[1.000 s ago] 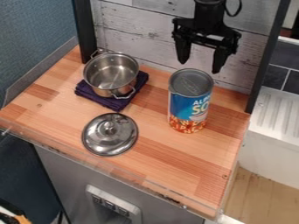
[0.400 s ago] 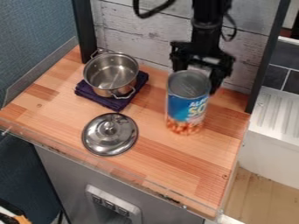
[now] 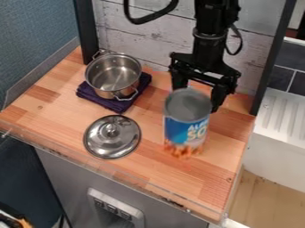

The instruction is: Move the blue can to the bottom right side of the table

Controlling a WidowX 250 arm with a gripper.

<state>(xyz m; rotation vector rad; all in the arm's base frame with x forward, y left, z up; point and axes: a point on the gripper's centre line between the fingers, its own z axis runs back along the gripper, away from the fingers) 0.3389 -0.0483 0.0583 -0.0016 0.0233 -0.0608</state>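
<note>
Upright cylindrical can (image 3: pixel 186 122), grey top, blue label, orange lower band, on table (image 3: pixel 140 173) right of pot lid (image 3: pixel 112 140), fingers (image 3: pixel 219 95) spread open behind can, can nearer front edge than before

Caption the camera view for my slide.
Blue can by the end effector; open pot on purple cloth, lid on wooden table.

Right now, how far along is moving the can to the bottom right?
Nothing looks finished: the blue can stands short of the table's bottom right corner. The gripper is close behind it, so the move looks in hand; the stretch to that corner is left.
</note>
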